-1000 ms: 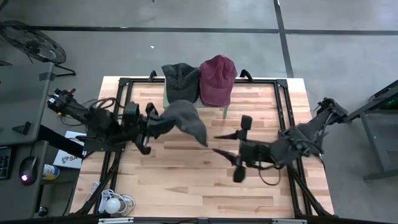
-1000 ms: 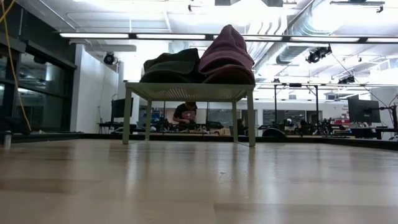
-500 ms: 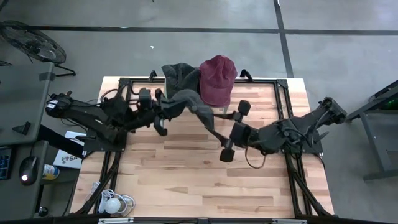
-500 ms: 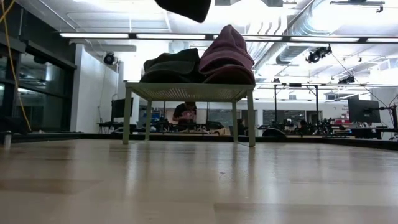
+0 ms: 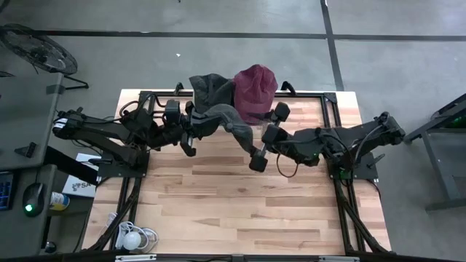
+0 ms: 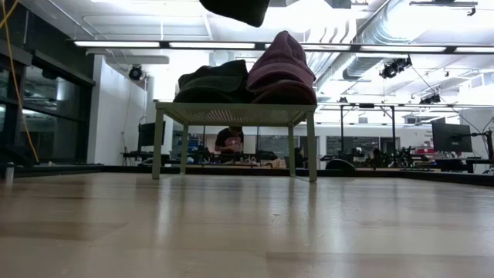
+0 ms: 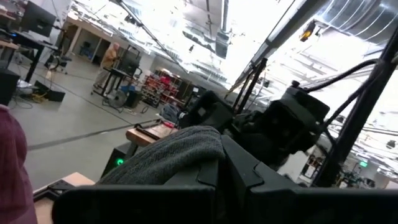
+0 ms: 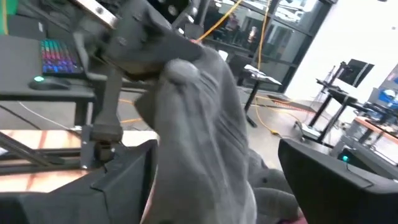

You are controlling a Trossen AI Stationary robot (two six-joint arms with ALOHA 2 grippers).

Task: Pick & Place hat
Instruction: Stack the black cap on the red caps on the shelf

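Hanging above the table (image 5: 218, 196), grey hat (image 5: 218, 116), no legible lettering, pinched in the closed left gripper (image 5: 191, 129), its brim between the spread fingers of the right gripper (image 5: 263, 136).

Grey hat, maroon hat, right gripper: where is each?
Grey hat (image 5: 222, 116), high view, crown held aloft.
Maroon hat (image 5: 255, 91), high view, crown.
Right gripper (image 5: 268, 137), high view, gap between open fingers.

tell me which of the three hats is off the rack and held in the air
The grey fabric hat, pinched by the left gripper above the wooden table. The dark green hat and maroon hat sit on the small rack.
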